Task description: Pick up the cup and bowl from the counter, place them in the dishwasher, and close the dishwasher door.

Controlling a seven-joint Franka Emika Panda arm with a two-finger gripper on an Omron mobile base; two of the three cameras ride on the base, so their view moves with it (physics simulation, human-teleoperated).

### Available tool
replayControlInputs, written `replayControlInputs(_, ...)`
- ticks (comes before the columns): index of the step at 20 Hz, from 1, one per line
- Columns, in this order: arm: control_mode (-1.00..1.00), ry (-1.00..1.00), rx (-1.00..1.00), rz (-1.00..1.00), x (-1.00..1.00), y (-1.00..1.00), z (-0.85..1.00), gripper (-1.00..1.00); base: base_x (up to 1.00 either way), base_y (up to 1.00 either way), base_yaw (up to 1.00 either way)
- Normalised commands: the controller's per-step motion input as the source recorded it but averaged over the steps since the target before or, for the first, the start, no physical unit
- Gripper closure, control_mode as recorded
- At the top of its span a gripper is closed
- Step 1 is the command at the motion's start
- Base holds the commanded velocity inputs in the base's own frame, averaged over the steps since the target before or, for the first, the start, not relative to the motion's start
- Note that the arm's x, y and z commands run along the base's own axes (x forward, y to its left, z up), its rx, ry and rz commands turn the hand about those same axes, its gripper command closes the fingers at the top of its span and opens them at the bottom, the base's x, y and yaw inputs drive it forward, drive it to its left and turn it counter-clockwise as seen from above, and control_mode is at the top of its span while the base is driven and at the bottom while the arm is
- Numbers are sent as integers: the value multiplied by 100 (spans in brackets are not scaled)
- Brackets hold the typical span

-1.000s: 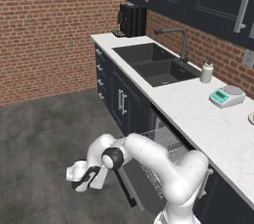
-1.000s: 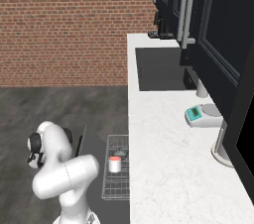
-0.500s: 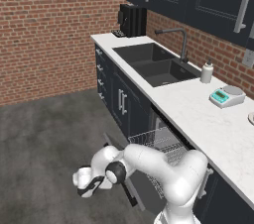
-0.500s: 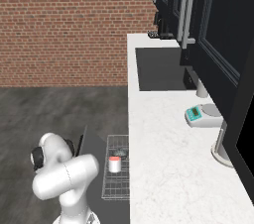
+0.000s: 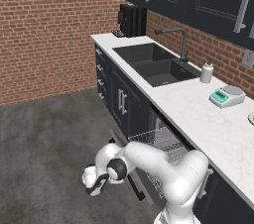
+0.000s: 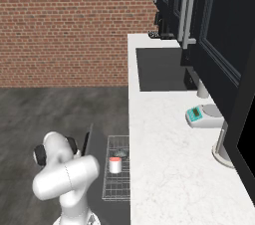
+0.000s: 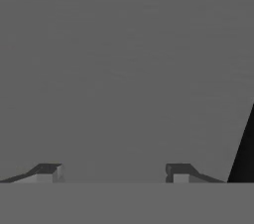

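Grey dishwasher door (image 5: 130,181) lies lowered right of my claw (image 5: 97,185), lower left; its fingertips (image 7: 47,171) stand apart, empty.

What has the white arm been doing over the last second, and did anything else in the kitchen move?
The arm has swung its hand in toward the open dishwasher door; the gripper ends up nearer the door than before. Its fingers stand apart with nothing between them, a little closer together than earlier. The cup stays in the rack, and the scale and counter are unchanged.
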Motion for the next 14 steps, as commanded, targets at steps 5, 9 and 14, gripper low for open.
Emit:
replayControlInputs(5, -100, -2, -12, 0, -15, -100, 23, -100, 0, 0, 0)
replayControlInputs(9, -100, 0, -10, 0, -3, -100, 8, -100, 0, 0, 0)
replayControlInputs(14, -100, 0, -10, 0, 0, -100, 0, -100, 0, 0, 0)
